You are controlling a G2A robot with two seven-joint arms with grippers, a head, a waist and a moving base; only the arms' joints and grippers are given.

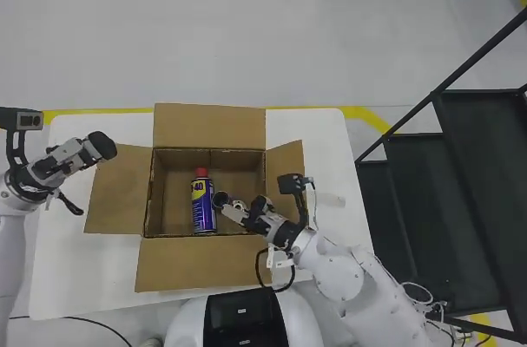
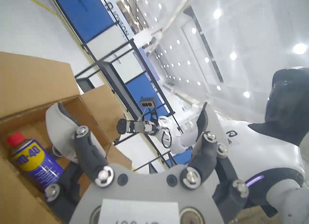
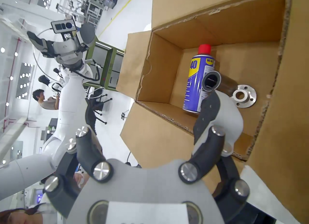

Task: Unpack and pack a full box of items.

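An open cardboard box [image 1: 209, 126] sits mid-table with its flaps spread outward. Inside lies a blue and yellow spray can [image 1: 202, 203] with a red cap [image 3: 204, 48]. Beside the can [image 3: 196, 82] rest a dark metal cylinder [image 3: 213, 81] and a silver flange [image 3: 242, 95]. My right gripper [image 1: 232, 206] hangs open over the box's right half, close to the can, with nothing between its fingers [image 3: 217, 114]. My left gripper [image 1: 101, 146] is open and empty above the left flap, outside the box. From there the can [image 2: 32, 159] shows past one finger [image 2: 60, 123].
The white table [image 1: 72, 278] carries the box, with bare strips along its left and right sides. A black metal stair frame [image 1: 458, 165] stands off the table to the right. Yellow floor tape [image 1: 367, 114] runs behind the table.
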